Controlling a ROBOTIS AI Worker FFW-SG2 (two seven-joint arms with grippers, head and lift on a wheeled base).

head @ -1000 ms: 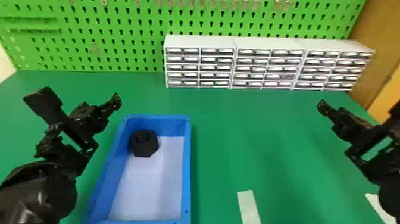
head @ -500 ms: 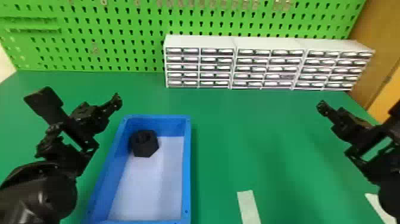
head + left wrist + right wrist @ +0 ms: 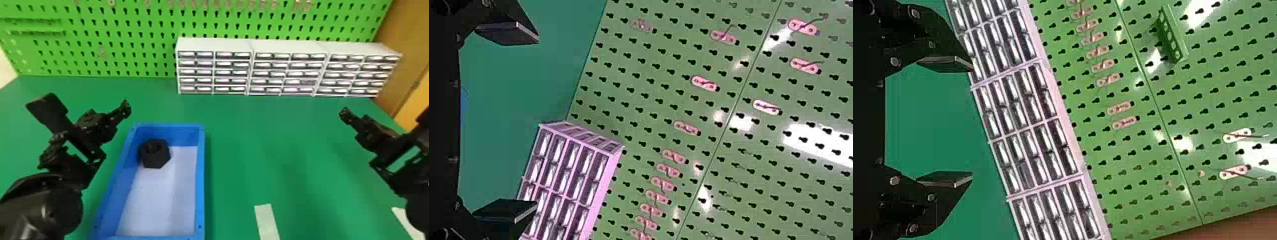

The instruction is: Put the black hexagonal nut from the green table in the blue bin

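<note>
The black hexagonal nut (image 3: pixel 154 153) lies inside the blue bin (image 3: pixel 200 178), in its far left corner, with its hole facing up. My left gripper (image 3: pixel 87 107) is held above the table to the left of the bin, apart from the nut. In the left wrist view that gripper (image 3: pixel 534 120) has its two fingers wide apart and nothing between them. On the right side of the head view is my right gripper (image 3: pixel 346 115), well away from the bin; the right wrist view has this gripper (image 3: pixel 972 121) open and holding nothing.
A row of white drawer cabinets (image 3: pixel 214 71) stands along the back of the green table (image 3: pixel 271 143), before a green pegboard (image 3: pixel 137 38). A pale tape strip (image 3: pixel 267 221) lies on the table right of the bin.
</note>
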